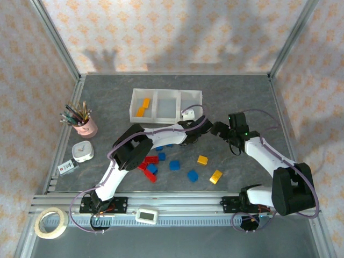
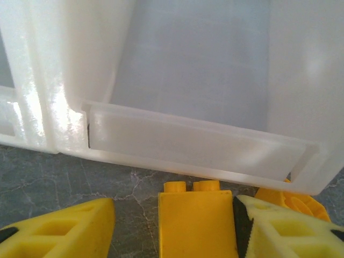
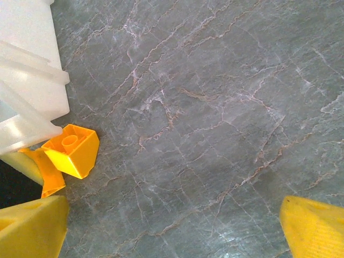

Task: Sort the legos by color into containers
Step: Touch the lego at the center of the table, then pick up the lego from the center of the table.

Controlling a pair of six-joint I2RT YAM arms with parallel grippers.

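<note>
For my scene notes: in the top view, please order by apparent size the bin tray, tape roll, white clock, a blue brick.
Largest to smallest: bin tray, tape roll, white clock, blue brick.

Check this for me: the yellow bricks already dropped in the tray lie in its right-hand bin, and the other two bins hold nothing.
Wrong bin. The yellow bricks already dropped in the tray lie in its left-hand bin, as the top external view shows. The other two bins do hold nothing.

Yellow-orange lego (image 2: 197,223), translucent white containers (image 2: 193,142), grey marbled table (image 3: 215,107)
</note>
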